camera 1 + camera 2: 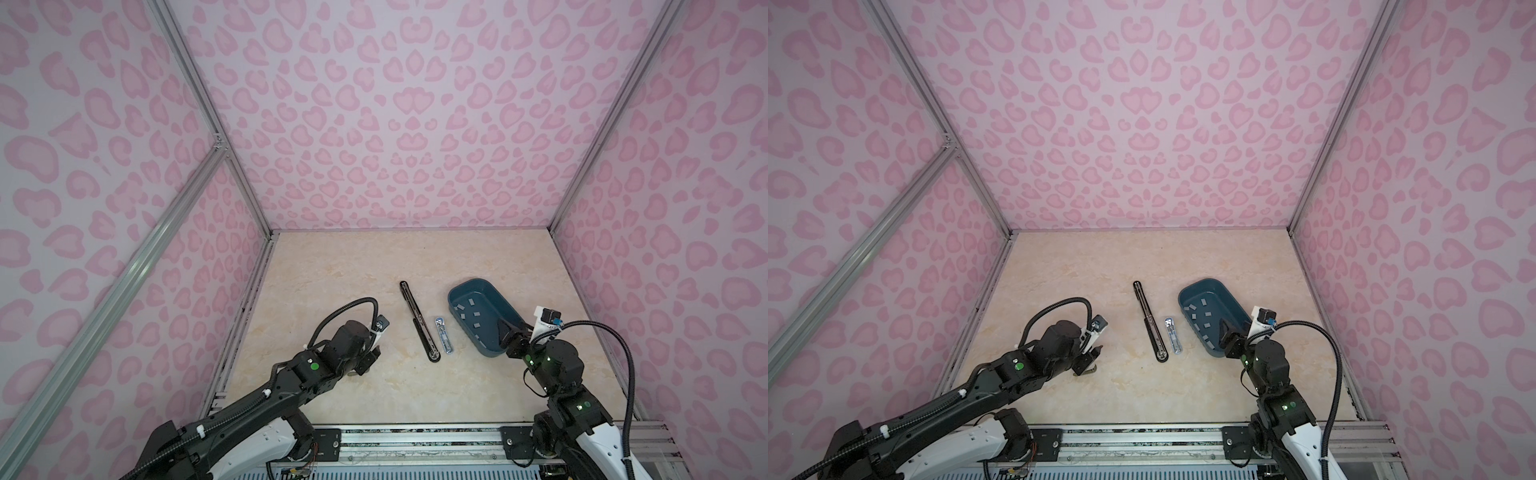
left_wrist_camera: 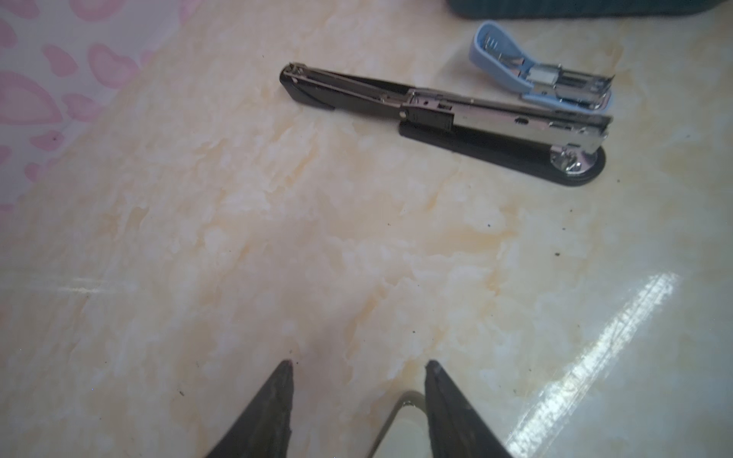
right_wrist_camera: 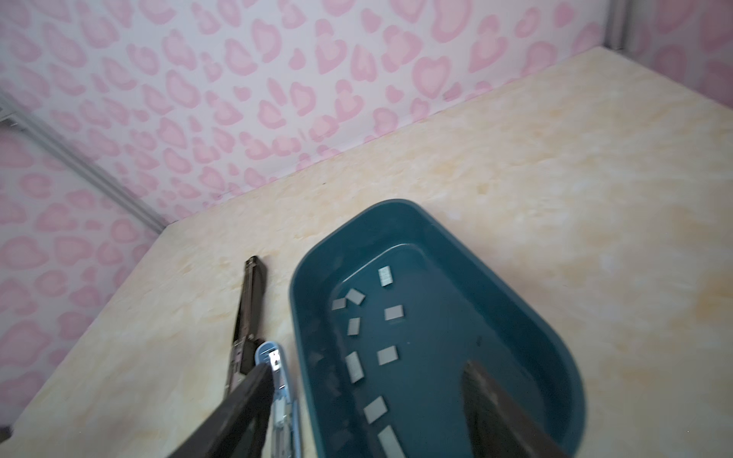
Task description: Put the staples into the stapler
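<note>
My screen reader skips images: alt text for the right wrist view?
The open right pincer hangs above a teal tray scattered with grey staples. Beside it on the marbled table lie a blue stapler and a black stapler.

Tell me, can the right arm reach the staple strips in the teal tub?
Probably yes. The right gripper hangs open at the near end of the open teal tub, and the staples lie loose and uncovered on its floor.

Teal tray (image 1: 495, 302), grey-white staples (image 3: 394, 312), black stapler (image 1: 418, 321)
</note>
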You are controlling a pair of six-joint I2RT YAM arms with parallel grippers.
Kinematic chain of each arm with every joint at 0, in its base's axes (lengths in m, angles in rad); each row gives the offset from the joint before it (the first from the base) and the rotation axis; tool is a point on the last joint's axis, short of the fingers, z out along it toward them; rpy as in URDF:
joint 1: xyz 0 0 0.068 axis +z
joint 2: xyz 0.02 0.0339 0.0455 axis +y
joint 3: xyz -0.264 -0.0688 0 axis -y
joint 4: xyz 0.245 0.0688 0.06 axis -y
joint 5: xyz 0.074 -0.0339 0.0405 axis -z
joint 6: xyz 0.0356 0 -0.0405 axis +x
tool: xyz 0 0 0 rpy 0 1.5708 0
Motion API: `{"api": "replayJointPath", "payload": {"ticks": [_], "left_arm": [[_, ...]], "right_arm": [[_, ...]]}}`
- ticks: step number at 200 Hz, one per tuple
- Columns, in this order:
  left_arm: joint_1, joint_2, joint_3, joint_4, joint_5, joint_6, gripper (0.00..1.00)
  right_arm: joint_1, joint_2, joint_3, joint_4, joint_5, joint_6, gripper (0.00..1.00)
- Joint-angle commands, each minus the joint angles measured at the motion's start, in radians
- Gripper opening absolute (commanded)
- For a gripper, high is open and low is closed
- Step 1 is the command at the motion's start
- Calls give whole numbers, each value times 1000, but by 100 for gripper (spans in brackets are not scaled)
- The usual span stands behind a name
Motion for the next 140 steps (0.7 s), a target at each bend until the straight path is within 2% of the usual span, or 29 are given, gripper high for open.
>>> {"api": "replayJointPath", "payload": {"ticks": [1, 13, 31, 49, 57, 62, 81, 102, 140], "left_arm": [[18, -80, -3, 131, -103, -112, 66], [37, -122, -4, 159, -181, -221, 70], [53, -166, -12, 153, -222, -348, 78], [56, -198, -13, 102, -247, -458, 87], [56, -212, -19, 80, -243, -478, 89], [55, -227, -31, 76, -237, -486, 100], [55, -306, -119, 93, -241, -540, 98], [55, -417, -214, 88, -328, -660, 98], [55, -643, -273, -14, -417, -705, 98]], "right_arm": [[183, 30, 33, 142, -69, -103, 78], [350, 57, 28, 201, -21, -185, 80], [614, 148, -9, 390, 61, -324, 85], [776, 326, 10, 536, 66, -421, 85], [809, 413, 41, 558, 67, -442, 85], [826, 478, 75, 557, 67, -450, 85], [840, 748, 262, 441, 43, -463, 84], [840, 1007, 428, 387, 7, -491, 81], [818, 1283, 596, 392, -71, -529, 83]]}}
